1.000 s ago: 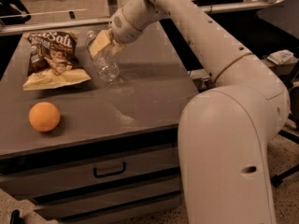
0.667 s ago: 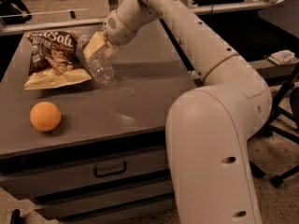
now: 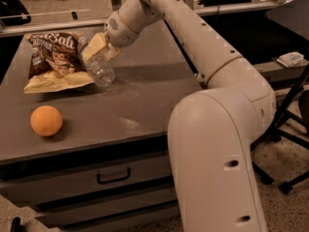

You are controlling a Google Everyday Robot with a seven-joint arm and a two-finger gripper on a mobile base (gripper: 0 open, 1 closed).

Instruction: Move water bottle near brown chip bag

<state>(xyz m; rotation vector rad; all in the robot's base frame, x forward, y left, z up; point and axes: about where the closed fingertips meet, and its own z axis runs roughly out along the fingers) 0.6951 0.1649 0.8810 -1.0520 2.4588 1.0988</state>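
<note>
The water bottle [image 3: 98, 67] is a small clear ribbed bottle, tilted, its lower end by the right edge of the brown chip bag [image 3: 54, 59]. The chip bag lies flat at the back left of the grey tabletop [image 3: 145, 100], dark brown with white lettering and a pale yellow bottom edge. My gripper [image 3: 98, 49] reaches in from the upper right and its cream-coloured fingers [image 3: 95, 44] are opening around the bottle's upper part. The bottle's cap is hidden behind the fingers.
A round orange fruit [image 3: 46, 121] sits at the front left of the tabletop. The table has drawers [image 3: 113, 177] below its front edge. My large white arm [image 3: 217, 144] fills the right foreground. A chair base [image 3: 285, 129] stands at the right.
My gripper has moved left with the water bottle, bringing it closer to the chip bag's right edge. The chip bag and the orange have not moved.
</note>
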